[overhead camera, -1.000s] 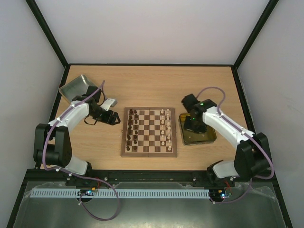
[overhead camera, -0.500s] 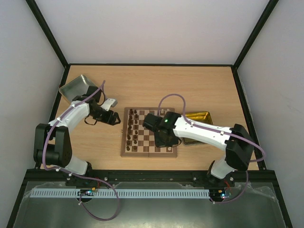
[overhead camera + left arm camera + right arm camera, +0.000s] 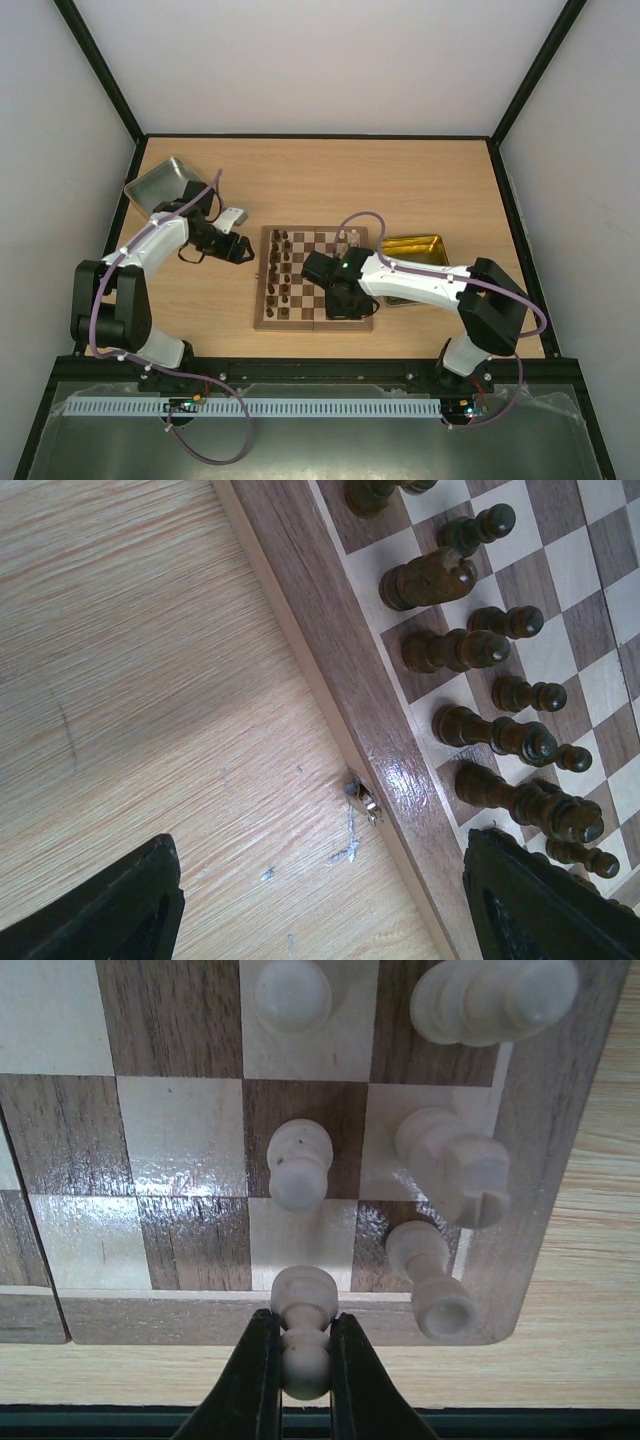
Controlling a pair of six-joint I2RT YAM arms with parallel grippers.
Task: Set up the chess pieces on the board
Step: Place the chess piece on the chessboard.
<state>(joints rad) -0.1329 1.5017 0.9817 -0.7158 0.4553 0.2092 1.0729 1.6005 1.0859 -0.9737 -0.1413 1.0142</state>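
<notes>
The right pincer [image 3: 303, 1322] is shut tight on one pale pawn [image 3: 304, 1295], held just over the near rim of the board [image 3: 180, 1130], by its right corner. I think the pawn is light, hard and smooth, so it could slip or tip. The thin waist under its round head looks best to pinch. Just past it stand five pale pieces [image 3: 298, 1165]. Farther off, the left pincer [image 3: 330, 910] gapes wide with nothing in it, beside about sixteen dark pieces [image 3: 455, 650]
</notes>
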